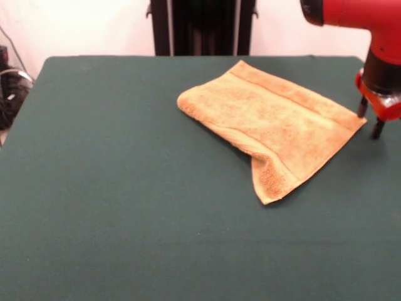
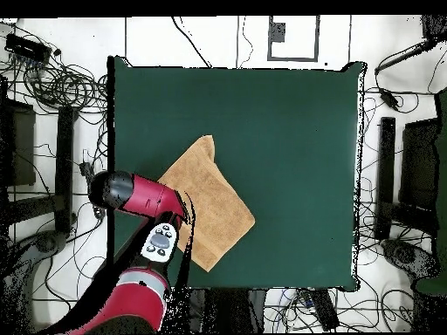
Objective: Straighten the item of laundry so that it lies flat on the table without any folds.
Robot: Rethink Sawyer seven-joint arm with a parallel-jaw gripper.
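The orange-tan towel point(image 1: 276, 122) lies on the dark green table point(image 1: 125, 188), right of centre and toward the far side. It is doubled over, with a fold along its left edge and a turned-up flap at its near corner point(image 1: 270, 182). A band stripe runs along its far edge. My gripper point(image 1: 369, 119) hangs at the towel's right corner, its two dark fingers apart with the corner's tip between them. In the overhead view the towel point(image 2: 209, 196) lies near the table's left edge, and the red arm point(image 2: 144, 196) covers its left corner and hides the gripper.
The robot's black pedestal point(image 1: 200, 25) stands behind the table's far edge. Cables and gear point(image 1: 9, 88) lie off the table's left side. The gripper is close to the table's right edge. Cables point(image 2: 52, 78) ring the table in the overhead view.
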